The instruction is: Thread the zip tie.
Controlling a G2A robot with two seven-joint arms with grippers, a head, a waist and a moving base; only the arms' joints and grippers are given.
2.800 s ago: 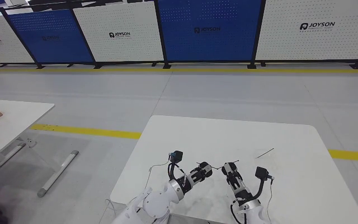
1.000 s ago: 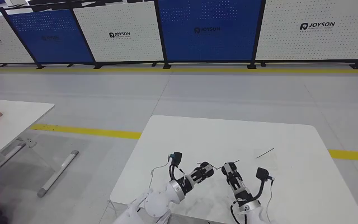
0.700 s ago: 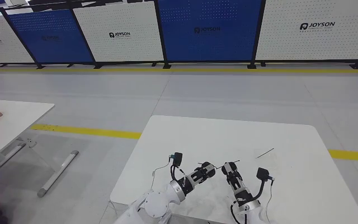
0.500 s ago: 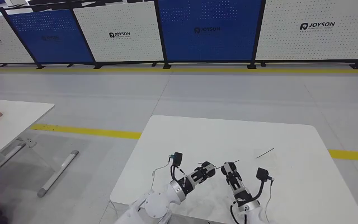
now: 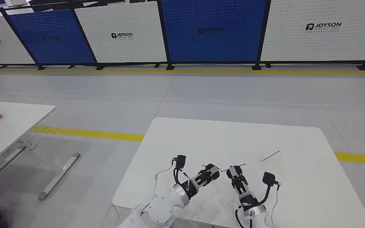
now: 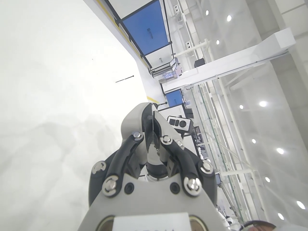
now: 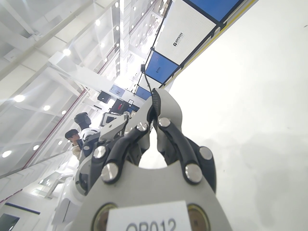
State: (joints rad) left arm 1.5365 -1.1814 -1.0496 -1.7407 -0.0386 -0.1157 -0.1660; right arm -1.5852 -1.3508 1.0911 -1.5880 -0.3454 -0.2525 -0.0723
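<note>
A thin black zip tie (image 5: 238,165) is held between both grippers near the front of the white table (image 5: 228,137). My left gripper (image 5: 212,169) is shut on a thin stretch of the strap (image 6: 152,123), which runs edge-on between its fingertips (image 6: 152,108). My right gripper (image 5: 232,170) sits close beside it, tips almost meeting. In the right wrist view, that gripper (image 7: 154,92) is shut on the ribbed strap. The strap's end (image 7: 146,78) curves up out of the tips to a small square head.
A second black zip tie (image 5: 270,155) lies loose on the table behind and to the right of the grippers, also seen from the left wrist (image 6: 124,79). The table's far half is bare white surface. Beyond it are grey floor and blue and white panels.
Almost nothing has changed. The left arm has shifted slightly to the right; both grippers stay close together and shut on the zip tie.
</note>
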